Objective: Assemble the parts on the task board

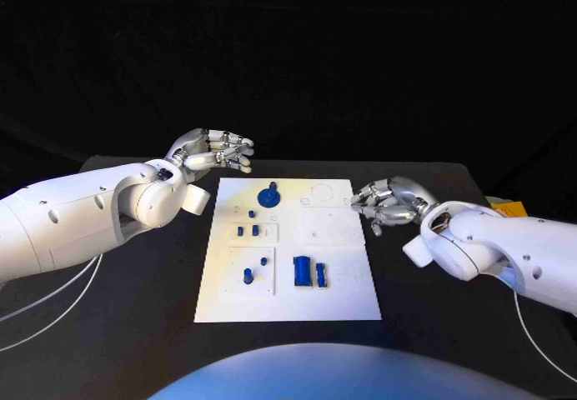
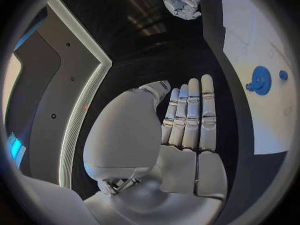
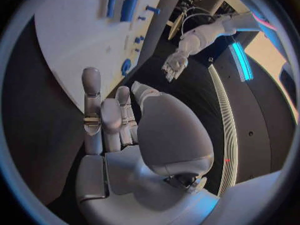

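The white task board [image 1: 343,292] lies in the middle of the black table. On it are a round blue part with a knob [image 1: 269,197], several small blue pieces [image 1: 248,230], two blue pegs [image 1: 249,275] and two blue blocks [image 1: 309,271]. My left hand [image 1: 214,150] hovers beyond the board's far left corner, fingers loosely bent and holding nothing. My right hand [image 1: 385,202] sits at the board's right edge near the far end, fingers loosely curled and empty. In the left wrist view, the left hand's fingers [image 2: 190,115] lie side by side, with the round part [image 2: 260,80] off to one side.
A small orange-yellow object [image 1: 511,207] lies at the table's right edge behind my right arm. White cables [image 1: 48,308] trail beside my left arm. Bare black table surrounds the board [image 3: 69,40] on every side.
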Controlling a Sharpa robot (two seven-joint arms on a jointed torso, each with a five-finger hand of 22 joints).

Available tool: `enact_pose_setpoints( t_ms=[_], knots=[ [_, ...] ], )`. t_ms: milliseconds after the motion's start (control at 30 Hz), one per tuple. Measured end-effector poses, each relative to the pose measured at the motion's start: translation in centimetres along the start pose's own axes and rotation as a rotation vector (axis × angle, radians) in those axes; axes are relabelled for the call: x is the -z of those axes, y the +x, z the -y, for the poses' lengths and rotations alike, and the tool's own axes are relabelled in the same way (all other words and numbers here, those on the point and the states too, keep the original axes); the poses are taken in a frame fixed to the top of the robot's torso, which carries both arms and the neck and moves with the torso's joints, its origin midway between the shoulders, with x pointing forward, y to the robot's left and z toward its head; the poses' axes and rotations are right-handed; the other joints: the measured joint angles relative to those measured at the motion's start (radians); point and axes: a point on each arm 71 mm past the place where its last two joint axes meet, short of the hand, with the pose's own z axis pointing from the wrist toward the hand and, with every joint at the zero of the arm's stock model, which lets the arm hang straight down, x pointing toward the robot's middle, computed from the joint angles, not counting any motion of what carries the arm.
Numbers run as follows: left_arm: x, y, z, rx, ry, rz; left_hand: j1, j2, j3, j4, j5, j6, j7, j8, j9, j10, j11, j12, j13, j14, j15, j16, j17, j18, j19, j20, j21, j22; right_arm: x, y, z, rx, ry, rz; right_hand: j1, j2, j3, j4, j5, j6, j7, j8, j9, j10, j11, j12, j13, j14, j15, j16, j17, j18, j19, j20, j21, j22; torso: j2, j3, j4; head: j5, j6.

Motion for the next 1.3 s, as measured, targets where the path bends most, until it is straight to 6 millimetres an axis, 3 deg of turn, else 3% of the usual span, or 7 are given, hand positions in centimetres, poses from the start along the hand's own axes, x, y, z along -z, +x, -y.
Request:
enact_pose_setpoints(
  t_ms=[233, 467, 633, 800, 933, 1033, 1300],
  knots=[
    [-1.5, -1.8, -1.9, 0.02, 0.028, 0.148, -0.027, -0.011, 0.017, 0.002, -0.004, -0.045, 0.01, -0.062, -0.019, -0.004, 0.036, -0.182, 0.0, -0.1, 0.061, -0.258, -0.063, 0.0, -0.108, 0.088, -0.267, -0.179, -4.4, -4.2, 0.1, -0.103, -0.061, 0.167, 0.03, -0.01, 0.156, -0.087, -0.052, 0.011, 0.02, -0.066, -0.054, 0.014, 0.025, -0.317, -0.382, -0.211, 0.038, -0.476, -0.304, 0.0, -0.138, 0.035, -0.206, -0.183, -0.031, -0.0048, -0.0081, 0.036, 0.065],
    [-3.4, -2.9, -3.1, 0.044, 0.063, 0.309, -0.072, 0.0, -0.066, 0.017, -0.026, -0.069, 0.003, -0.105, -0.042, -0.098, 0.033, -0.215, 0.0, -0.146, 0.081, -0.363, -0.11, 0.0, -0.131, 0.11, -0.35, -0.248, -6.9, -7.3, 1.1, -0.168, -0.095, 0.29, -0.065, -0.022, 0.193, -0.103, -0.066, 0.023, 0.042, -0.193, -0.103, 0.063, 0.073, -0.566, -0.685, -0.336, 0.123, -0.837, -0.505, 0.0, -0.329, 0.124, -0.305, -0.434, -0.058, -0.002, -0.0014, 0.032, 0.147],
    [-3.2, -2.8, -3.0, 0.048, 0.06, 0.306, -0.316, 0.096, -0.276, -0.111, -0.12, -0.482, -0.095, -0.227, -0.14, -0.579, -0.053, -0.249, -0.032, -0.567, -0.002, -0.457, -0.197, -0.089, -0.557, -0.036, -0.385, -0.295, -6.7, -7.0, 0.9, -0.178, -0.099, 0.284, -0.308, 0.03, -0.099, -0.152, -0.109, -0.372, -0.056, -0.376, -0.244, -0.384, 0.0, -0.684, -0.791, -0.829, 0.067, -0.993, -0.769, -0.079, -0.822, 0.021, -0.337, -0.742, -0.057, -0.001, 0.0001, 0.03, 0.147],
    [-3.0, -0.9, -3.0, 0.07, 0.055, 0.277, -0.553, 0.149, -0.386, -0.185, -0.17, -0.708, -0.149, -0.291, -0.193, -0.843, -0.101, -0.263, -0.05, -0.798, -0.05, -0.505, -0.243, -0.126, -0.789, -0.116, -0.401, -0.318, -6.3, -5.5, 0.4, -0.216, -0.11, 0.269, -0.61, 0.063, -0.252, -0.183, -0.128, -0.585, -0.113, -0.466, -0.319, -0.696, -0.046, -0.734, -0.83, -1.086, 0.03, -1.058, -0.9, -0.117, -1.077, -0.044, -0.353, -0.879, -0.053, 0.0072, 0.0118, 0.014, 0.173],
    [-2.5, 1.5, -2.8, 0.091, 0.052, 0.257, -0.964, 0.169, -0.428, -0.213, -0.188, -0.794, -0.169, -0.316, -0.214, -0.943, -0.119, -0.268, -0.056, -0.886, -0.069, -0.523, -0.261, -0.141, -0.878, -0.147, -0.404, -0.327, -5.6, -3.5, -0.7, -0.277, -0.133, 0.256, -0.986, 0.075, -0.31, -0.195, -0.133, -0.664, -0.134, -0.5, -0.346, -0.814, -0.063, -0.751, -0.844, -1.182, 0.015, -1.083, -0.949, -0.136, -1.172, -0.069, -0.355, -0.93, -0.046, 0.0201, 0.0317, -0.007, 0.21],
    [-1.7, 3.6, -2.6, 0.104, 0.046, 0.25, -1.158, 0.178, -0.443, -0.226, -0.194, -0.83, -0.178, -0.323, -0.222, -0.984, -0.126, -0.272, -0.059, -0.923, -0.076, -0.529, -0.268, -0.157, -0.915, -0.16, -0.409, -0.331, -4.6, -1.6, -1.9, -0.34, -0.153, 0.248, -1.15, 0.08, -0.333, -0.2, -0.138, -0.697, -0.143, -0.514, -0.358, -0.862, -0.07, -0.759, -0.85, -1.222, 0.009, -1.09, -0.97, -0.149, -1.211, -0.079, -0.359, -0.951, -0.041, 0.0313, 0.0487, -0.024, 0.237],
    [0.2, 7.9, -1.5, 0.107, 0.035, 0.274, -1.388, 0.187, -0.46, -0.238, -0.201, -0.868, -0.19, -0.334, -0.232, -1.028, -0.138, -0.273, -0.061, -0.961, -0.085, -0.537, -0.276, -0.157, -0.955, -0.175, -0.409, -0.335, -2.3, 1.3, -4.1, -0.467, -0.176, 0.289, -1.346, 0.086, -0.357, -0.206, -0.142, -0.732, -0.154, -0.529, -0.371, -0.914, -0.079, -0.764, -0.856, -1.266, 0.001, -1.1, -0.993, -0.149, -1.254, -0.091, -0.359, -0.976, -0.033, 0.0478, 0.0738, -0.044, 0.27]
  ],
)
